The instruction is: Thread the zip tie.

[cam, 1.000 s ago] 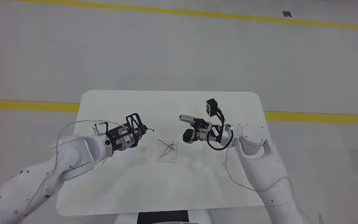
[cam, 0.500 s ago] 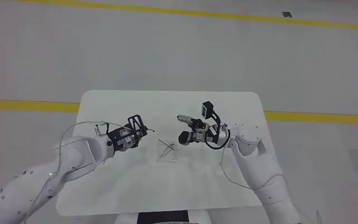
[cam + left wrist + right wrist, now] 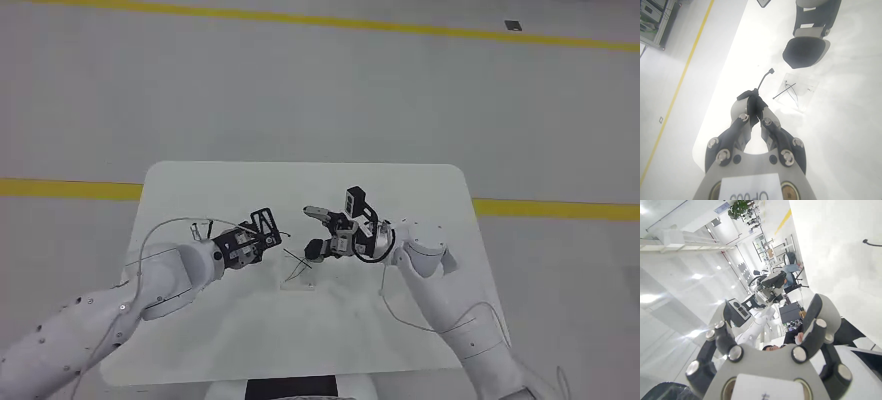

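One zip tie point(image 3: 762, 80) clenched in left claw point(image 3: 755, 98) | right claw point(image 3: 312, 232) spread wide | white printed label point(image 3: 749, 186) on left wrist

Table point(image 3: 200, 200): white, with round corners.
On the table: one clear flat sheet point(image 3: 300, 283), near the middle.

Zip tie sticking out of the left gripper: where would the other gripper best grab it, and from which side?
Probably the bare strap just below the square head. The zip tie juts past the shut fingertips of the left gripper and curves free, so that stretch is open. The right gripper, open and facing it, could come straight in from its own side.
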Tool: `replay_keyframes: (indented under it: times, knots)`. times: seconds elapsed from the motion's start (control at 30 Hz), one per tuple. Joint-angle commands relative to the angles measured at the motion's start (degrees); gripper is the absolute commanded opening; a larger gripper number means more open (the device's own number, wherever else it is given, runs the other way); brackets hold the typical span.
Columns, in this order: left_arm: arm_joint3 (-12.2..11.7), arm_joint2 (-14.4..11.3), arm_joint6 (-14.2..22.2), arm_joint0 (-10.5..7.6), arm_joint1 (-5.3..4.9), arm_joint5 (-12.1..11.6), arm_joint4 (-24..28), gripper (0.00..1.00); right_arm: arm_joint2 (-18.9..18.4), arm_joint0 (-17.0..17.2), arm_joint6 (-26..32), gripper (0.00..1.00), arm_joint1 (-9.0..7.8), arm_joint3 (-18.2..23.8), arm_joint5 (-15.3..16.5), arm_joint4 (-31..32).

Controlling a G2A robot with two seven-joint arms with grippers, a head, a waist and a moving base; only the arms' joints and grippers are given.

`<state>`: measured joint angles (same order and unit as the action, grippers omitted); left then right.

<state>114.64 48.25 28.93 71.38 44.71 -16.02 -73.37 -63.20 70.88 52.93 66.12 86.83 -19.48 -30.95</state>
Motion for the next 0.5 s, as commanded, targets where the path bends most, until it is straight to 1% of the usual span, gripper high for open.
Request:
replay_keyframes:
  times: [0.0,0.07,0.2,0.27,0.43,0.47]
  knots:
    - [-0.2,0.0,-0.3,0.1,0.04,0.3,0.1,0.0,0.3,0.4,-0.8,1.0,0.04,0.4,0.4,0.2]
    - [-0.5,-0.1,-1.3,0.28,0.2,0.8,0.0,0.0,0.8,0.6,-1.8,1.0,0.04,0.7,0.0,0.9]
    - [-1.1,-0.1,-1.8,0.3,0.54,1.4,0.1,0.0,1.8,0.5,-2.8,1.0,0.1,0.5,0.0,1.4]
    - [-1.3,-0.3,-1.6,0.13,0.72,1.2,0.0,0.0,2.1,0.3,-3.4,1.0,0.13,0.6,0.1,1.5]
    - [-1.3,-0.3,-1.5,0.09,0.74,1.2,-0.1,0.0,2.1,0.3,-3.5,1.0,0.14,0.7,0.2,1.5]
    - [-1.3,-0.3,-1.5,0.09,0.74,1.2,-0.1,0.0,2.3,0.6,-4.0,1.0,0.17,1.1,0.8,1.5]
